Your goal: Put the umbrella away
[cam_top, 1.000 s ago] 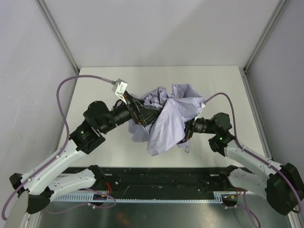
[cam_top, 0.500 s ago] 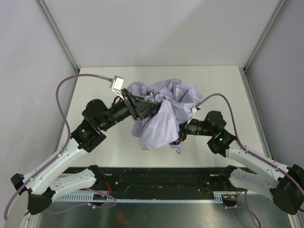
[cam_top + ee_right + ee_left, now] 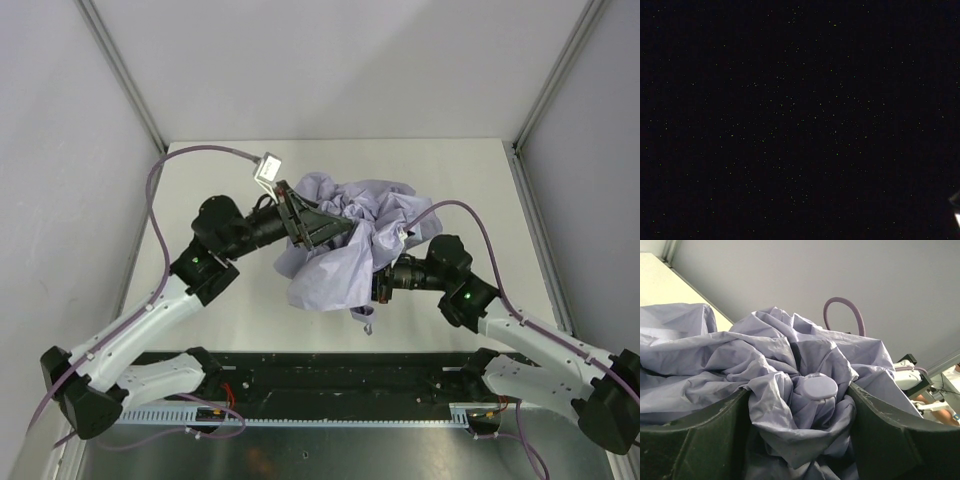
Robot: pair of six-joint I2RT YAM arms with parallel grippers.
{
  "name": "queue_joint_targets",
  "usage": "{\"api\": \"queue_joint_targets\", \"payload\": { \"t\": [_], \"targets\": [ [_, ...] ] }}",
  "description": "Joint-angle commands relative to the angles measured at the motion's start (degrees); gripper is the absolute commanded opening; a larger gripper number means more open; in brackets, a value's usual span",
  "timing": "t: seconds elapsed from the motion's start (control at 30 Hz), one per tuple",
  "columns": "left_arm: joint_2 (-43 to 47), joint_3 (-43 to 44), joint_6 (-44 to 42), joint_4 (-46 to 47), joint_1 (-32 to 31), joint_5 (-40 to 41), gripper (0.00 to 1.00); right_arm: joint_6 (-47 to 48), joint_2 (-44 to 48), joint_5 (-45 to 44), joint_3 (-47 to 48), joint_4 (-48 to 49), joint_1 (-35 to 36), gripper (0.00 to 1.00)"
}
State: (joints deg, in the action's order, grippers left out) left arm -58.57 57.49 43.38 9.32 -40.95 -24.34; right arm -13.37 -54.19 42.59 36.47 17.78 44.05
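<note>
Umbrella: I see the umbrella (image 3: pixel 345 240) as a crumpled lavender-grey heap in the middle of the top view, bunched up between my two arms over the pale counter (image 3: pixel 470 190).
Canopy: loose and wrinkled, with one broad flap hanging toward the lower middle of the frame.
Strap: a small pale loop (image 3: pixel 367 322) pokes out just under the flap's lower edge.
Left tool: the left tool (image 3: pixel 318 226) reaches in from the left of the heap. In my left wrist view its dark fingers (image 3: pixel 700 440) stand at the lower left and lower right, and a wad of canopy fills the gap and touches both, so it is pinching the umbrella's fabric.
Cap: a round lavender cap (image 3: pixel 821 388) sits in the middle of that wad, between the fingers.
Right tool: the right tool (image 3: pixel 384 282) goes under the heap's right edge. Its fingers are covered and my right wrist view is almost wholly black, so I cannot tell whether it is spread or pressed together.
</note>
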Motion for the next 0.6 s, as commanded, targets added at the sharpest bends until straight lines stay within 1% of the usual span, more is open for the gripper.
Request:
{"api": "queue_joint_targets", "payload": {
  "t": [0.0, 0.07, 0.13, 0.27, 0.33, 0.37, 0.4, 0.47, 0.57],
  "targets": [
    [-3.09, 3.05, 1.13, 7.80, 0.53, -1.58, 0.78, 5.21, 1.96, 8.27, 3.66, -0.57, 3.65, 0.00],
    [-3.43, 3.17, 1.26, 8.25, 0.54, -2.99, 0.87, 5.50, 2.62, 7.57, 3.76, -1.28, 3.67, 0.00],
    [-3.23, 2.87, 0.87, 8.39, 0.53, -4.18, 0.92, 5.75, 3.33, 7.06, 3.89, -1.95, 3.65, 0.00],
    [-2.10, 1.36, 0.90, 9.13, 0.59, -4.33, 0.98, 6.51, 3.90, 6.60, 4.34, -3.63, 3.71, 0.00],
    [-2.48, 1.74, 1.68, 9.51, 0.56, -3.24, 0.99, 6.86, 3.76, 6.69, 4.78, -4.40, 4.01, 0.00],
    [-3.16, 2.35, 2.31, 9.98, 0.58, -2.99, 0.97, 7.17, 3.62, 6.62, 5.12, -4.89, 4.28, 0.00],
    [-4.11, 3.41, 2.98, 10.44, 0.59, -3.04, 0.93, 7.63, 3.55, 6.23, 5.42, -5.58, 4.68, 0.00],
    [-6.74, 5.90, 3.99, 11.04, 0.58, -3.86, 0.77, 8.17, 3.59, 5.28, 5.78, -6.23, 5.22, 0.00],
    [-9.13, 8.39, 3.30, 12.38, 0.57, -6.11, 0.40, 7.31, 3.95, 3.62, 5.88, -5.99, 5.48, 0.00]
  ]
}}
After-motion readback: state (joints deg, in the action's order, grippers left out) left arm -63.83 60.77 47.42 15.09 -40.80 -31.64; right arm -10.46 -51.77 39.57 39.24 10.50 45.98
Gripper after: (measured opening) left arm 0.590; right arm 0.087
